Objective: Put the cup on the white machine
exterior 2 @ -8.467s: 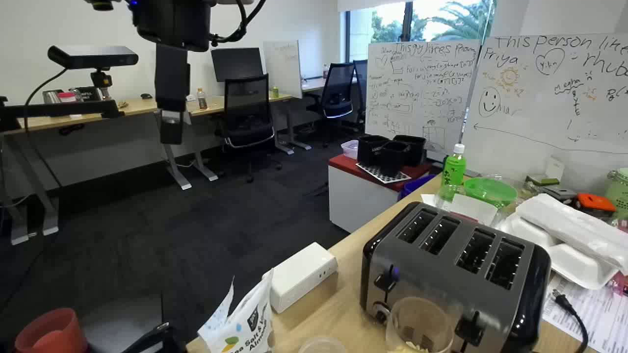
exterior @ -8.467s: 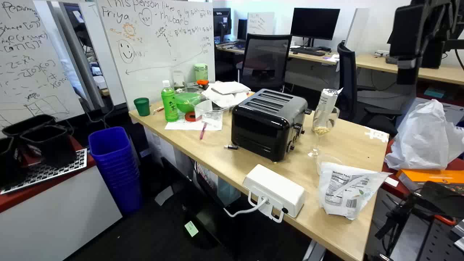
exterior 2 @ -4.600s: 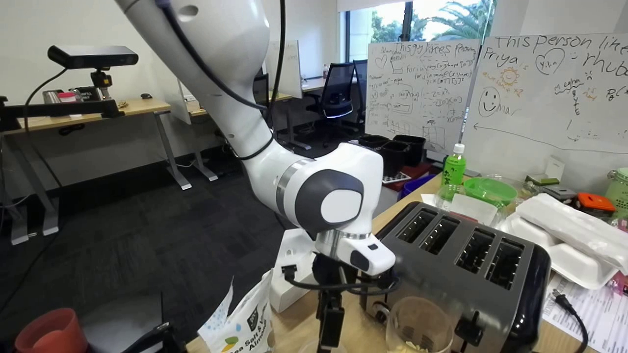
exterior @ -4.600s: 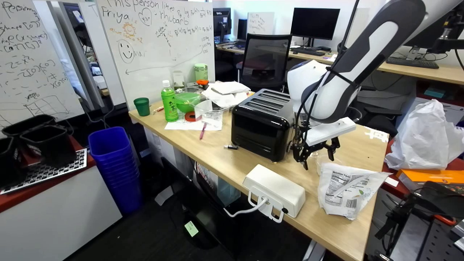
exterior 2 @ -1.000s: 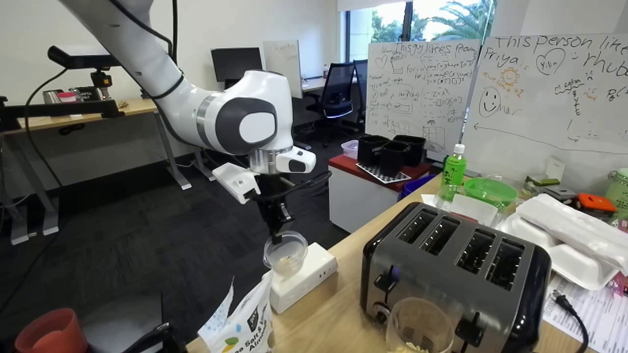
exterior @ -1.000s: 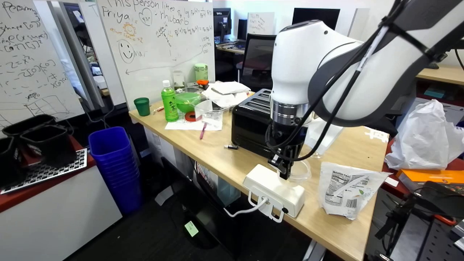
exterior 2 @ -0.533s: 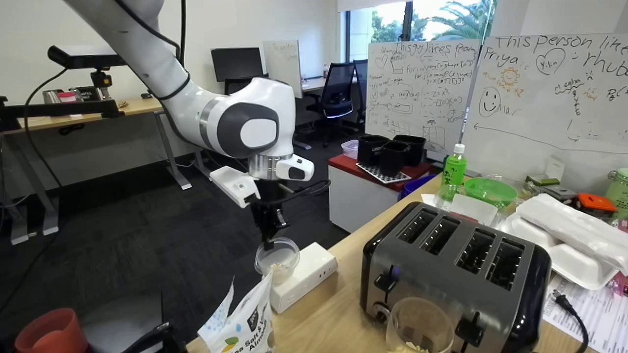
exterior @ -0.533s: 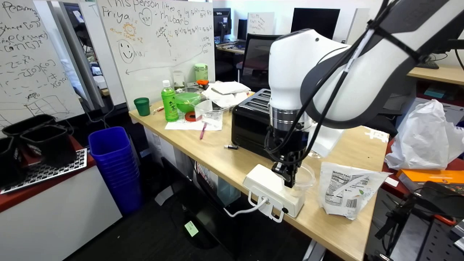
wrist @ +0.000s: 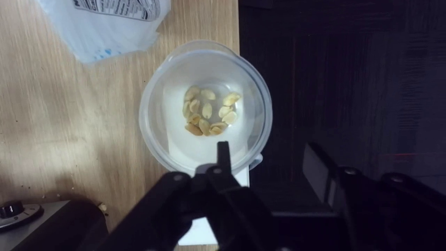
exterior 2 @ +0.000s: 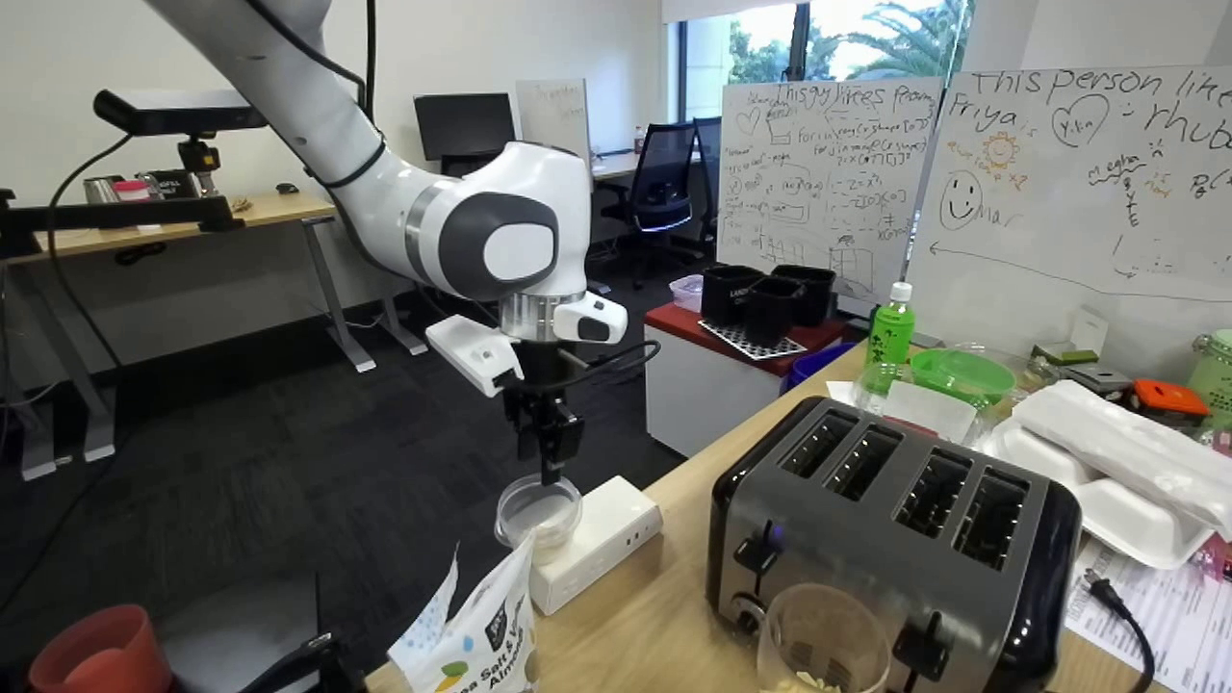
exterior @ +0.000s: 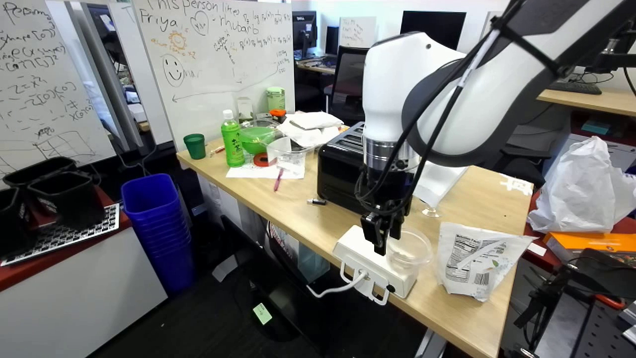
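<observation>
Whiteboards scrawled with marker stood behind your bench, and in an exterior view a window showed beyond them. Dark carpet covered the floor. In both exterior views a black toaster sat on the bench, and your robot arm bent down near it.

You had the white machine at the edge of the bench, with a white cable leaving its side and hanging past the edge. The clear cup appeared to rest upright on top of that machine, at the end nearest the white snack bag. In the wrist view you looked straight down into the cup: pale nuts lay in the bottom, the machine's white top showed through, and the rim reached out past the machine on both sides.

Your claw was released, its two fingers spread well apart. In the wrist view one fingertip overlapped the cup's rim, while the other was over the carpet outside it; whether the first touched the cup, you could not tell.

Farther along you had a green bottle, a small green cup near the corner and a pink pen partly on a sheet of paper. In an exterior view a clear glass holding pale bits showed in front of the toaster's knobs.
</observation>
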